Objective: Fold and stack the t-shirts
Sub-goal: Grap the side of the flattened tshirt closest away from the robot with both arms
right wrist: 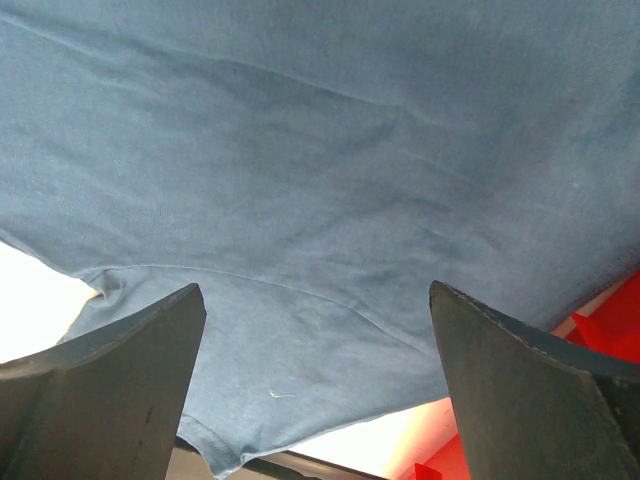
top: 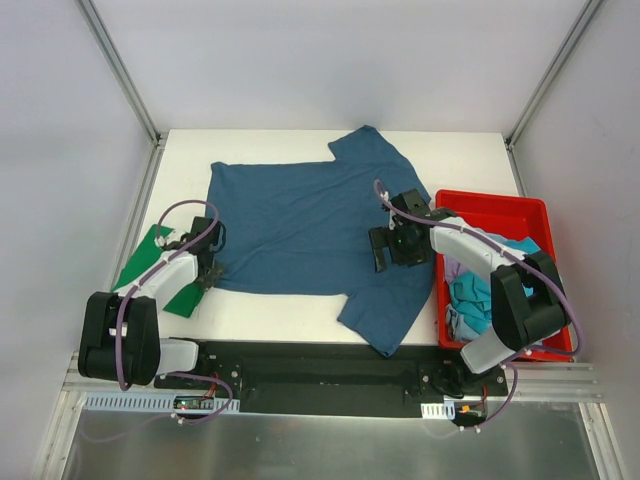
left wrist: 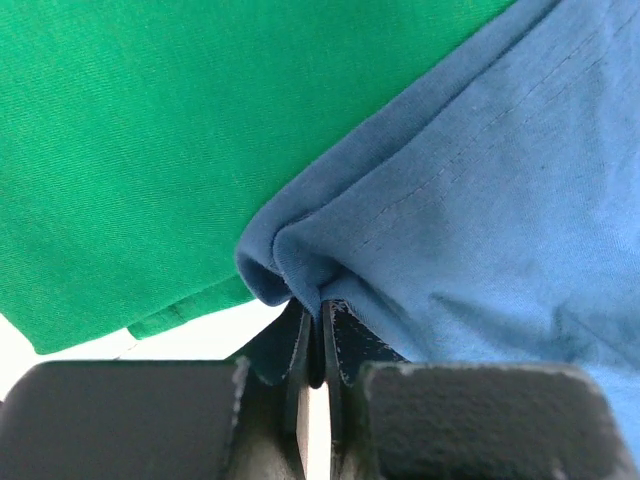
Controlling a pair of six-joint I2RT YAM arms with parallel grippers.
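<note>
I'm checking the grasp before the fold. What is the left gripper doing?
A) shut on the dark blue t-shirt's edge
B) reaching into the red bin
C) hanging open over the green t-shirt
A: the left gripper pinches a bunched edge of the dark blue t-shirt, beside the green t-shirt.

Dark blue tee (top: pixel 300 225) flat at centre, left hem corner bunched; green tee (top: pixel 138 262) just left.

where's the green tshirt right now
In the top view the green t-shirt lies at the table's left edge, partly under the left arm, right beside the dark blue t-shirt's near-left corner, which the left gripper pinches.
</note>
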